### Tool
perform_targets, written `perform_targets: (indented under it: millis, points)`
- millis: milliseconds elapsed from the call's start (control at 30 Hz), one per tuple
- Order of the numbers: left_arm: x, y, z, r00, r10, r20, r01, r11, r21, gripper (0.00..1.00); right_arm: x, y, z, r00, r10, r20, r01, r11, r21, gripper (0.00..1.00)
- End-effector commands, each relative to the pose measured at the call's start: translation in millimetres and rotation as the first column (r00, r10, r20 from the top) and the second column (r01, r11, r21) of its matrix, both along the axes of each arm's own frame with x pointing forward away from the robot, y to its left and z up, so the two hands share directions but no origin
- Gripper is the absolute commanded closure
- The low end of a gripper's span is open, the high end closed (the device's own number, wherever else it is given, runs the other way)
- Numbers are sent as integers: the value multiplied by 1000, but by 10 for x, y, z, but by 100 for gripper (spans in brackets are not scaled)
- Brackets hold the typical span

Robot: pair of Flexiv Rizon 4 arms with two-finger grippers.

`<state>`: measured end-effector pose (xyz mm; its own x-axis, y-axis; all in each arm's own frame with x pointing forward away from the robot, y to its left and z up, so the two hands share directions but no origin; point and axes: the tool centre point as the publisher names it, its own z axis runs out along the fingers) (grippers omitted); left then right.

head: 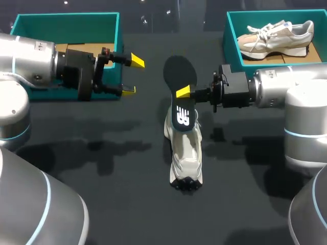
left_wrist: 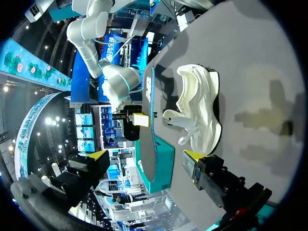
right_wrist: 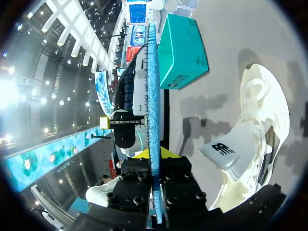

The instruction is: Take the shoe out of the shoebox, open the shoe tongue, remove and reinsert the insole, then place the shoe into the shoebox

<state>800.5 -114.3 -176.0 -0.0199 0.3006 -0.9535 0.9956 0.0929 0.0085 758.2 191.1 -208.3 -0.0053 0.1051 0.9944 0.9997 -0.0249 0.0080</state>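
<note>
The dark worktop [head: 112, 168] is carrying a white shoe [head: 186, 153] that is lying on its sole near the middle, running lengthwise from far to near, while the teal left shoebox [head: 66, 28] and right shoebox [head: 255, 18] are sitting at its far corners, well apart.

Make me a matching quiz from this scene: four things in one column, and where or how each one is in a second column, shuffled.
Column one:
1. black insole
2. white shoe
3. beige sneaker
4. jaws of the left arm

Column two:
A. lying in the right shoebox
B. open, holding nothing
C. on the table, between the arms
D. gripped by jaws of the right arm

Pairs: 1-D, 2-C, 3-A, 4-B.
</note>
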Motion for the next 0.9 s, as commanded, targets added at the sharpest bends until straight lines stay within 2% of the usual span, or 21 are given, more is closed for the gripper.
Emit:
perform_targets:
  millis: [33, 433, 500, 667, 733, 900]
  points:
    - [14, -129, -139, 1000, 3, -7, -3, 999, -47, 0, -4, 12, -3, 1000, -1, 0, 1, 1000, -3, 100]
    - [32, -498, -317, 998, 45, -48, -50, 994, -102, 1, -20, 61, -1, 1000, 6, 1, -6, 1000, 19, 100]
    - [48, -547, -342, 997, 48, -52, -53, 993, -104, 9, -33, 79, -2, 1000, 8, 0, -8, 999, 37, 100]
    - [75, -632, -386, 994, 59, -90, -72, 987, -141, 20, -59, 91, 7, 1000, 0, 2, -1, 997, 76, 100]
    - [67, -665, -389, 994, 58, -95, -72, 985, -158, 27, -62, 96, 2, 1000, -4, 0, 4, 997, 83, 100]
    - [54, -750, -384, 995, 53, -90, -68, 983, -173, 36, -61, 128, -21, 1000, -3, -3, 3, 995, 104, 100]
